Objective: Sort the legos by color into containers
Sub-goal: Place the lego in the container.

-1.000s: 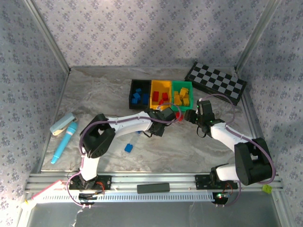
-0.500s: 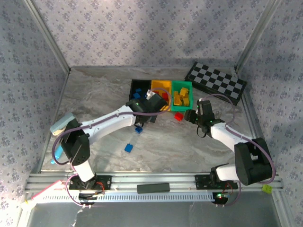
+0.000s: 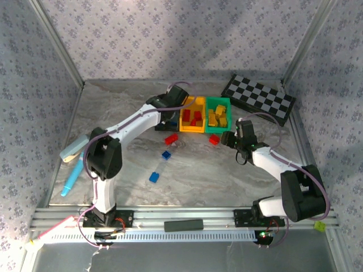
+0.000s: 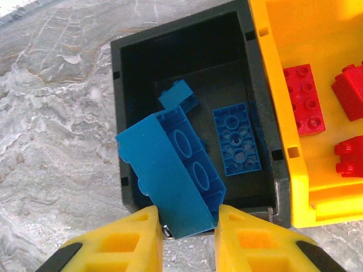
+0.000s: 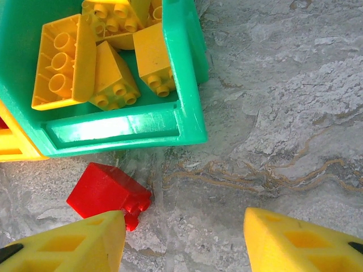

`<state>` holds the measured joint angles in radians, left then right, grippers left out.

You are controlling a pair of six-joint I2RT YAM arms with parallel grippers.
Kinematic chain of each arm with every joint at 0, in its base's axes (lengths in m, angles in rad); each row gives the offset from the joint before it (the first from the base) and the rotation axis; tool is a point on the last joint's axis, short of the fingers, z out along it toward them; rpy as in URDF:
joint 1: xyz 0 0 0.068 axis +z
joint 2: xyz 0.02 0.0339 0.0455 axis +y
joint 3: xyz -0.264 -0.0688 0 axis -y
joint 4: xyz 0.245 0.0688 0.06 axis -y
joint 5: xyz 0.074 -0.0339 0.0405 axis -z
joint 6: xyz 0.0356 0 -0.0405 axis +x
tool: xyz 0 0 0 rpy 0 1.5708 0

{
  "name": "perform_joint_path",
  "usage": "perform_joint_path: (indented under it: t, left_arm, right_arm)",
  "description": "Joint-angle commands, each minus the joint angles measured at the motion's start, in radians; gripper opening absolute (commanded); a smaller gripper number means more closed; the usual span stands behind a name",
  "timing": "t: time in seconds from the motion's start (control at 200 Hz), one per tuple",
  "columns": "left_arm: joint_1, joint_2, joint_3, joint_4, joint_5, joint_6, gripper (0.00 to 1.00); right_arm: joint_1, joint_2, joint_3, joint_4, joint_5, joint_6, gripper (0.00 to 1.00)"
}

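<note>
Nearest on the table point(image 3: 227, 178), two loose blue bricks point(image 3: 153, 177); a little farther, two loose red bricks point(image 3: 171, 138), just short of the bins.

Close up from the right wrist: right gripper point(image 5: 184, 226) spread wide, holding nothing. Just beside its left finger, a red brick point(image 5: 108, 192), right in front of the green bin point(image 5: 187, 56) — yellow bricks point(image 5: 62, 62) heaped inside.

From the left wrist: left gripper point(image 4: 187, 212) clamped on a big blue brick point(image 4: 170, 181), tilted over the near rim of the black bin point(image 4: 136, 73). Two smaller blue pieces point(image 4: 238, 139) inside.

Red blocks point(image 4: 306, 99) in the yellow bin point(image 4: 269, 73).

Since a second ago: left arm swung from beside the right gripper out over the black bin — right arm unmoved.
</note>
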<state>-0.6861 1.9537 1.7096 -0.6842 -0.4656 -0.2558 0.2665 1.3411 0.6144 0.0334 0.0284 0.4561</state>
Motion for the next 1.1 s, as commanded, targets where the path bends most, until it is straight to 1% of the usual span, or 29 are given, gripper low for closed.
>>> perform_joint_path:
  t: [0.0,0.185,0.22,0.25,0.29,0.325,0.345,0.365,0.5,0.595,0.645,0.725,0.81,0.885,1.005,1.094]
  left_arm:
    - [0.003,0.022,0.050,-0.012,0.004,0.035,0.25]
    - [0.019,0.025,0.038,-0.001,0.021,0.044,0.27]
    - [0.024,0.028,0.043,-0.001,0.030,0.044,0.30]
    - [0.026,0.034,0.047,-0.003,0.039,0.044,0.37]
    - [0.031,0.040,0.055,-0.015,0.049,0.043,0.56]
    - [0.034,0.043,0.059,-0.024,0.053,0.043,0.70]
    - [0.034,0.042,0.058,-0.027,0.053,0.041,0.75]
    - [0.034,0.038,0.055,-0.027,0.054,0.040,0.78]
    - [0.033,-0.026,-0.012,-0.012,0.073,0.015,0.79]
    - [0.032,-0.110,-0.124,0.000,0.091,-0.011,0.78]
    - [0.029,-0.168,-0.204,0.049,0.107,-0.027,0.78]
    - [0.026,-0.259,-0.339,0.092,0.160,-0.069,0.78]
    - [0.026,-0.349,-0.486,0.154,0.274,-0.103,0.77]
    - [0.017,-0.401,-0.579,0.183,0.351,-0.115,0.77]
    - [-0.013,-0.443,-0.681,0.215,0.410,-0.105,0.76]
    - [-0.034,-0.442,-0.727,0.236,0.422,-0.092,0.76]
  right_arm:
    - [0.004,0.008,0.032,-0.014,0.016,-0.007,0.59]
    - [0.007,0.017,0.034,-0.007,0.009,-0.004,0.59]
    - [0.007,0.020,0.036,-0.007,0.011,-0.004,0.59]
    - [0.007,0.024,0.039,-0.006,0.010,-0.003,0.59]
    - [0.007,0.027,0.041,-0.006,0.009,-0.004,0.59]
    - [0.008,0.029,0.041,-0.005,0.008,-0.005,0.59]
    - [0.007,0.029,0.042,-0.005,0.008,-0.005,0.59]
    - [0.007,0.030,0.042,-0.004,0.007,-0.005,0.59]
    - [0.007,0.030,0.042,-0.010,0.014,-0.007,0.59]
    - [0.008,0.029,0.044,-0.012,0.008,-0.005,0.59]
    - [0.008,0.030,0.042,-0.011,0.002,-0.002,0.59]
    - [0.007,0.030,0.040,-0.009,-0.009,0.004,0.59]
    - [0.009,0.030,0.037,-0.006,-0.016,0.007,0.59]
    - [0.011,0.033,0.036,0.000,-0.019,0.009,0.59]
    - [0.010,0.056,0.048,-0.002,-0.016,0.007,0.59]
    - [0.011,0.075,0.061,-0.002,-0.023,0.007,0.59]
